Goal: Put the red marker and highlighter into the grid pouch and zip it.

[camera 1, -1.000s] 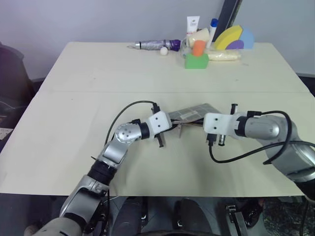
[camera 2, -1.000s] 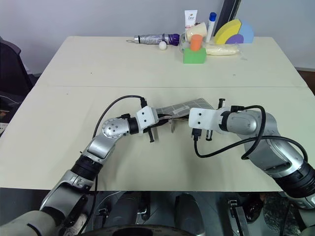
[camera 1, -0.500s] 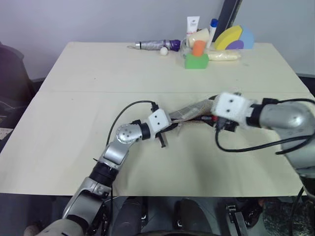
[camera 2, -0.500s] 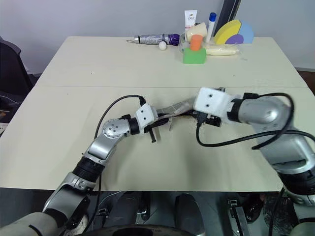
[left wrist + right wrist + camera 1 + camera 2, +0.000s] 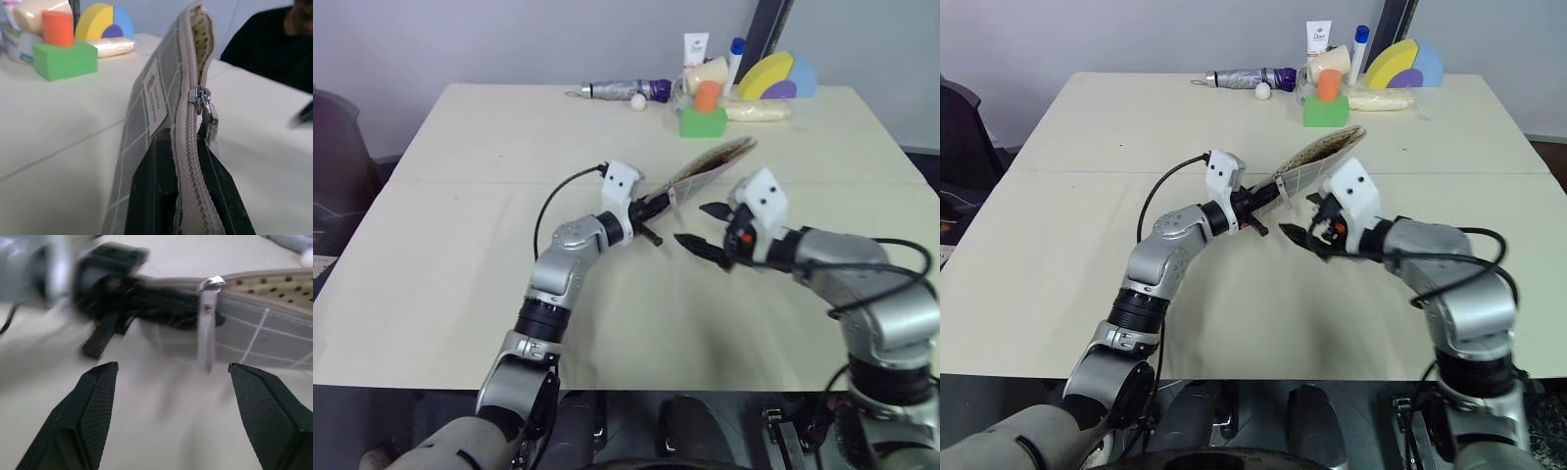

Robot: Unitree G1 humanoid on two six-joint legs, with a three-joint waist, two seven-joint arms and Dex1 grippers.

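Since the earlier frame, we noted that the grid pouch (image 5: 1317,160), then lying nearly flat on the table (image 5: 1087,137) between the two arms, had been raised clear of it and tipped up at its far end, while the right hand (image 5: 1312,217) had let go, moved higher and spread its fingers wide. We found the left hand (image 5: 1255,201) clamped shut on the near end of the pouch, its two fingers pinching the fabric from both sides. The pouch's long axis ran up and away from that hand, towards the far right. The right hand hung empty just beside and below the pouch, on the robot's right of it, clearly the nearer free hand. The zipper pull (image 5: 207,323) dangled from the slider part-way along the top seam, directly ahead of the open right fingers (image 5: 90,411) and between them in line. We judged that the coming move turned on this alignment: the right hand needed only to advance onto the strap. Beyond the slider the seam gaped, showing a dotted lining; we could not tell whether the red marker and highlighter lay inside, as neither was distinguishable.
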